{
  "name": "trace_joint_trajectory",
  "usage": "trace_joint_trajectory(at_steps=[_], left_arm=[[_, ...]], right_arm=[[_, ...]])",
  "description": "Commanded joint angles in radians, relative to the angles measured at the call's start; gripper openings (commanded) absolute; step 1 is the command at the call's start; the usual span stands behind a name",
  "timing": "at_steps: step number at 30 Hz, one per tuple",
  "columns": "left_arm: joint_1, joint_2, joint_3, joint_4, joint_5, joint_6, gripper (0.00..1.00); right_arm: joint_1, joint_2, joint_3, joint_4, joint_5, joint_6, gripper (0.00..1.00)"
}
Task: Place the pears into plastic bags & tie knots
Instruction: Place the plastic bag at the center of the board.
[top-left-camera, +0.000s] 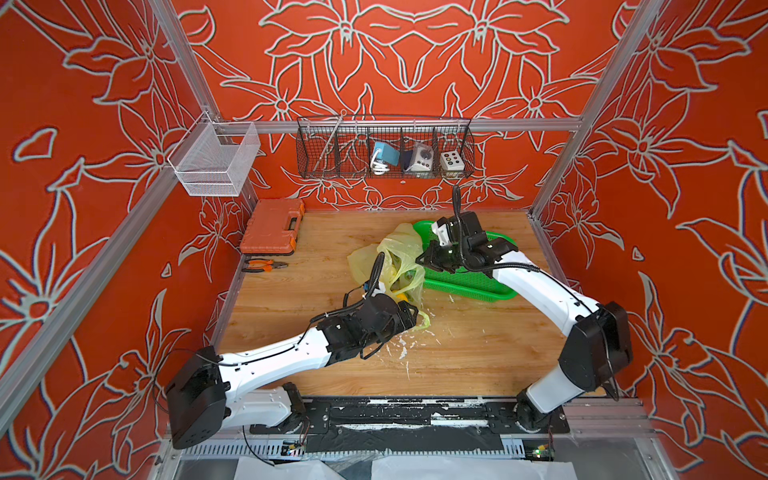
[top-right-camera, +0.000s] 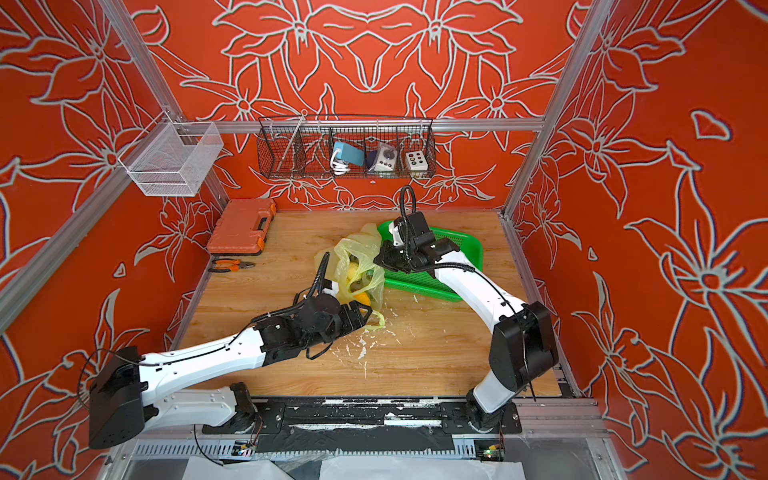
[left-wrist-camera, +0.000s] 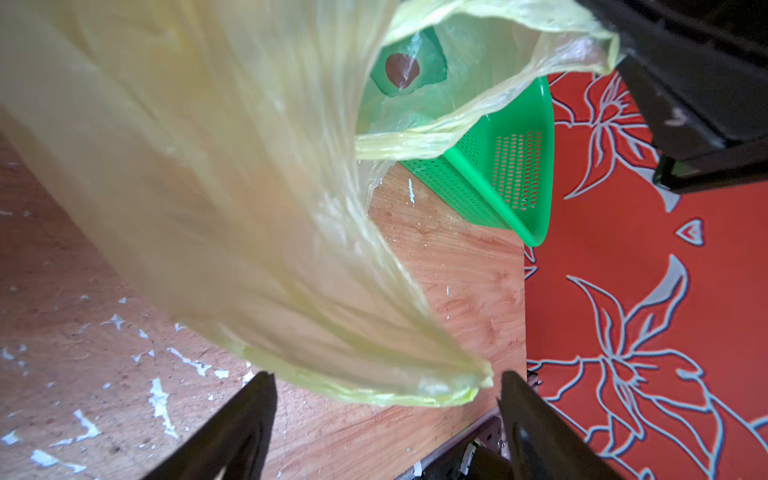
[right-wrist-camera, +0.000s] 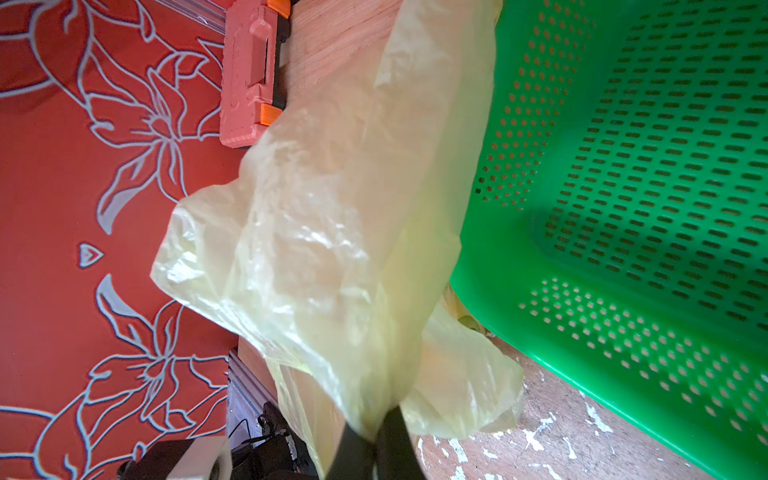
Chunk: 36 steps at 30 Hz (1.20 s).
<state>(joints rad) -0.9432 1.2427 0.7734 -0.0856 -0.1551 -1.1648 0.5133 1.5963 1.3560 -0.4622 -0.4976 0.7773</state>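
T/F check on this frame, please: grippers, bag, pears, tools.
1. The right gripper is shut on the bag. True.
2. The left gripper is clamped on a bag handle. False: its jaws stand apart, and the handle end lies loose between them.
3. A pear sits in the green basket. False: the visible part of the basket's inside is bare, and a pear shows through the bag.
4. The orange tool case is closed. True.
5. The pliers lie on top of the tool case. False: they lie on the table beside it.
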Motion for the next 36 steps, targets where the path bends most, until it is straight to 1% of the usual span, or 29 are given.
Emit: trace_joint_trajectory(at_steps=[1,4,6,8,9,11,12,14,16,18,19,21,24,27,30,31,32,33,34,35,36], left_arm=[[-0.010,0.063,0.059,0.040,-0.034,-0.017,0.83],[-0.022,0.100,0.089,0.050,-0.059,0.003,0.84],[-0.022,0.134,0.112,0.037,-0.065,0.007,0.83],[-0.022,0.161,0.123,0.032,-0.059,0.015,0.75],[-0.022,0.171,0.122,0.026,-0.057,0.012,0.62],[-0.021,0.163,0.126,0.008,-0.065,0.026,0.24],[-0.018,0.143,0.139,-0.025,-0.086,0.030,0.01],[0.004,0.076,0.173,-0.073,-0.110,0.066,0.00],[0.051,-0.024,0.218,-0.104,-0.103,0.111,0.00],[0.150,-0.113,0.280,-0.138,-0.044,0.149,0.00],[0.198,-0.140,0.305,-0.155,-0.010,0.167,0.00],[0.322,-0.180,0.356,-0.184,0.077,0.200,0.00],[0.460,-0.181,0.385,-0.184,0.210,0.227,0.00],[0.530,-0.161,0.362,-0.117,0.332,0.225,0.00],[0.562,-0.140,0.324,-0.027,0.455,0.216,0.00],[0.566,-0.130,0.321,-0.021,0.483,0.221,0.00],[0.569,-0.121,0.313,-0.008,0.511,0.231,0.00],[0.570,-0.114,0.296,0.020,0.548,0.241,0.00],[0.573,-0.108,0.283,0.040,0.577,0.244,0.00],[0.576,-0.103,0.269,0.059,0.597,0.247,0.00],[0.579,-0.101,0.258,0.079,0.617,0.255,0.00]], right_arm=[[0.000,0.007,-0.018,0.025,0.015,0.017,0.00],[0.000,0.004,-0.024,0.029,0.014,0.017,0.00],[0.001,0.005,-0.025,0.030,0.016,0.015,0.00],[0.001,0.004,-0.025,0.031,0.014,0.015,0.00],[0.000,0.003,-0.024,0.032,0.012,0.014,0.00],[-0.004,-0.001,-0.020,0.029,0.004,0.013,0.00],[-0.006,-0.006,-0.020,0.030,-0.007,0.015,0.00],[-0.023,-0.017,-0.021,0.051,-0.058,0.034,0.00],[-0.045,-0.036,-0.024,0.078,-0.116,0.067,0.00],[-0.072,-0.062,-0.028,0.128,-0.185,0.113,0.00],[-0.084,-0.074,-0.032,0.151,-0.221,0.138,0.00],[-0.106,-0.105,-0.053,0.215,-0.277,0.203,0.00],[-0.127,-0.134,-0.090,0.313,-0.342,0.297,0.00],[-0.146,-0.162,-0.132,0.354,-0.363,0.357,0.00],[-0.179,-0.202,-0.175,0.318,-0.307,0.357,0.00],[-0.189,-0.201,-0.175,0.298,-0.299,0.345,0.10],[-0.199,-0.198,-0.169,0.275,-0.301,0.325,0.33],[-0.206,-0.202,-0.153,0.211,-0.285,0.277,0.49],[-0.208,-0.213,-0.133,0.148,-0.248,0.223,0.55],[-0.207,-0.236,-0.101,0.066,-0.194,0.158,0.59],[-0.206,-0.258,-0.073,-0.008,-0.149,0.092,0.60]])
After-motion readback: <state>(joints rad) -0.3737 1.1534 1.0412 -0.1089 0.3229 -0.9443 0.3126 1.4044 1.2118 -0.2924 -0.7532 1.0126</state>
